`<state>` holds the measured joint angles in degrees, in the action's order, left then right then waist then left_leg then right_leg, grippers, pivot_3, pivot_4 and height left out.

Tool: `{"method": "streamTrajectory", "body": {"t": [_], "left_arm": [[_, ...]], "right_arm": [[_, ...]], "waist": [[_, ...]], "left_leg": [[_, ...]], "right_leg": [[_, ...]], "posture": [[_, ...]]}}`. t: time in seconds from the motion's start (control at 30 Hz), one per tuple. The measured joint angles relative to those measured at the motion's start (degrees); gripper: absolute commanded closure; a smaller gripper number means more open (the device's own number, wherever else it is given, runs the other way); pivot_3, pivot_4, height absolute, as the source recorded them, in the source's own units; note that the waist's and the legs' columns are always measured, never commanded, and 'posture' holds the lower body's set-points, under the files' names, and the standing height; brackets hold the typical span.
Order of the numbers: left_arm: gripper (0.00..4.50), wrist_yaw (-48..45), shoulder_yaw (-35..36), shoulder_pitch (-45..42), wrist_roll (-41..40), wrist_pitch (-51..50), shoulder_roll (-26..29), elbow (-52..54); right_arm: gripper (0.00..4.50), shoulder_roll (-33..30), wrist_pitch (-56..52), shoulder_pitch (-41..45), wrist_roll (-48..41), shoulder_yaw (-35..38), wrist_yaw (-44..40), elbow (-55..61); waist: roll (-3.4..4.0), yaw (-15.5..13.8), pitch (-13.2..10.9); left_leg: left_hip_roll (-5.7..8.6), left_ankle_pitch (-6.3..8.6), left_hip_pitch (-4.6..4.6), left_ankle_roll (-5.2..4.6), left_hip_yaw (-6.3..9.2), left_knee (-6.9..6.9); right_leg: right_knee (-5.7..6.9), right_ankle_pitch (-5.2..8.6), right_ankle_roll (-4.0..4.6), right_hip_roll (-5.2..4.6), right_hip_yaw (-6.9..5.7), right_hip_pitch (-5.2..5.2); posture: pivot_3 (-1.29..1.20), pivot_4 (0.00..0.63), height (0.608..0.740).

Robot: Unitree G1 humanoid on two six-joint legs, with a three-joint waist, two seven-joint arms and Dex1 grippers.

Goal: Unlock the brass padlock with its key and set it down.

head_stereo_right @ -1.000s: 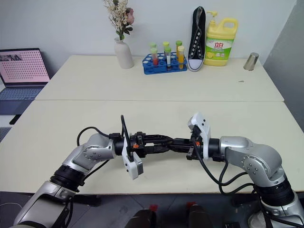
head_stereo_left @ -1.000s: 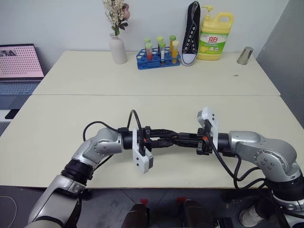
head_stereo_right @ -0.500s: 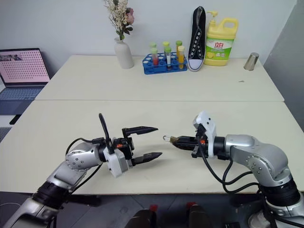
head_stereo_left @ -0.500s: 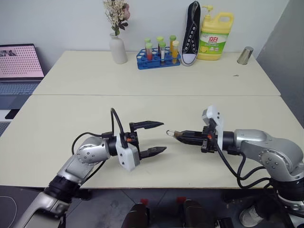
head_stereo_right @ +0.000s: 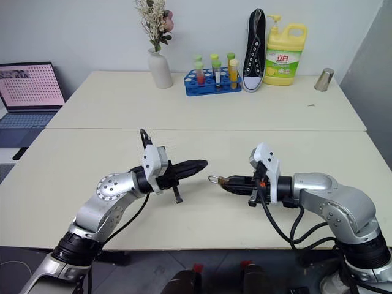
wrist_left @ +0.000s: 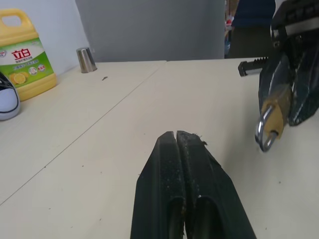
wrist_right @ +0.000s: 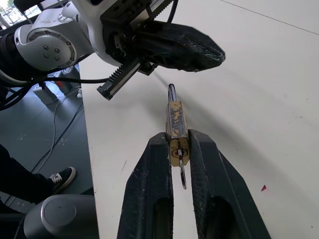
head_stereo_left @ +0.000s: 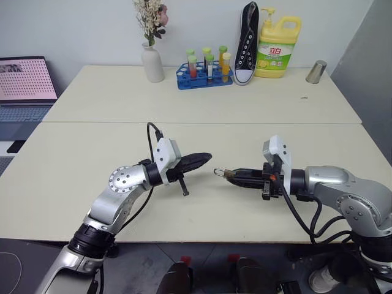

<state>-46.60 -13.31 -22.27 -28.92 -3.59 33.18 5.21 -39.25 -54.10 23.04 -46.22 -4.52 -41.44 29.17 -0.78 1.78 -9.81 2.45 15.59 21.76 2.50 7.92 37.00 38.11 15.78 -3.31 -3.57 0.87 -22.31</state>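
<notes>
Two cream tables (head_stereo_left: 202, 98) stand pushed together, their seam running straight across from nine to three o'clock in the head views. At ten o'clock, off the tables' edge, an open laptop (head_stereo_left: 24, 82) shows a lit screen. Along the far edge, from eleven towards one o'clock, stand a white vase of dried flowers (head_stereo_left: 151, 58), a blue rack of test tubes (head_stereo_left: 205, 70), a black sneaker (head_stereo_left: 245, 43) propped upright against the wall, a yellow bottle of dish soap (head_stereo_left: 278, 48) and a small metal cup (head_stereo_left: 316, 71).

On the near table the two arms face each other across the middle. The left gripper (head_stereo_left: 207, 158) reaches in from eight o'clock, level, with its two black fingers pressed flat together and nothing between them; the left wrist view shows the closed seam between the fingers (wrist_left: 167, 164) plainly. The right gripper (head_stereo_left: 229, 176) reaches in from four o'clock, its fingers clamped narrowly on the body of the brass padlock (wrist_right: 176, 130), held in the air above the tabletop. The padlock's silvery shackle (head_stereo_left: 217, 172) sticks out past the fingertips towards the left gripper, just short of it and a little lower. A small silvery key (wrist_right: 182, 175) hangs from the padlock's other end, between the right gripper's fingers.
</notes>
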Motion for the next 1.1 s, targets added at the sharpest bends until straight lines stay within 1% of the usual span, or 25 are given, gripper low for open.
{"method": "streamTrajectory", "body": {"t": [0.1, 0.43, 0.9, 1.03, 1.1], "left_arm": [[4.50, -1.6, 0.2, -0.4, 0.3, -2.4, -1.3, 0.1], [4.50, -6.6, 0.2, 1.2, 2.3, -6.6, -2.1, 1.6], [4.50, -12.0, 0.2, 3.8, 2.2, -11.4, -0.6, 7.5], [4.50, -13.1, 0.7, 4.2, 0.4, -14.8, 0.6, 9.6], [4.50, -13.0, 2.2, 4.2, -1.6, -17.5, 0.7, 10.8]], "right_arm": [[4.38, 0.4, 0.5, 0.0, 0.4, -0.5, -0.2, 0.0], [4.38, 1.0, 1.4, 0.0, 2.2, -1.3, -1.0, 0.0], [4.38, 1.2, 2.1, 0.0, 3.4, -1.4, -2.2, 0.0], [4.38, 1.2, 2.1, 0.0, 4.2, -1.6, -2.3, 0.0], [4.38, 1.2, 2.1, 0.0, 4.6, -1.9, -2.4, -0.1]], "waist": [[0.00, 0.0, 0.0], [0.00, 0.0, 0.0], [0.00, 0.0, 0.0], [0.00, 0.0, 0.0], [0.00, 0.0, 0.0]], "left_leg": [[-0.02, 0.00, 0.00, 0.01, -0.01, 0.00], [-0.02, 0.00, 0.00, 0.01, -0.01, 0.00], [-0.03, 0.00, 0.00, 0.01, -0.01, -0.02], [-0.03, 0.00, 0.00, 0.00, -0.01, -0.01], [-0.04, 0.00, 0.00, 0.00, 0.00, -0.02]], "right_leg": [[-0.01, 0.00, 0.01, 0.02, 0.01, 0.00], [-0.02, -0.01, 0.01, 0.02, 0.03, -0.01], [-0.03, -0.01, 0.02, 0.02, 0.04, -0.01], [-0.03, -0.01, 0.02, 0.02, 0.04, -0.01], [-0.03, -0.01, 0.02, 0.02, 0.03, -0.01]], "posture": [[0.00, 0.150, 0.740], [0.00, 0.150, 0.740], [0.00, 0.150, 0.740], [0.00, 0.150, 0.740], [0.00, 0.150, 0.740]]}}
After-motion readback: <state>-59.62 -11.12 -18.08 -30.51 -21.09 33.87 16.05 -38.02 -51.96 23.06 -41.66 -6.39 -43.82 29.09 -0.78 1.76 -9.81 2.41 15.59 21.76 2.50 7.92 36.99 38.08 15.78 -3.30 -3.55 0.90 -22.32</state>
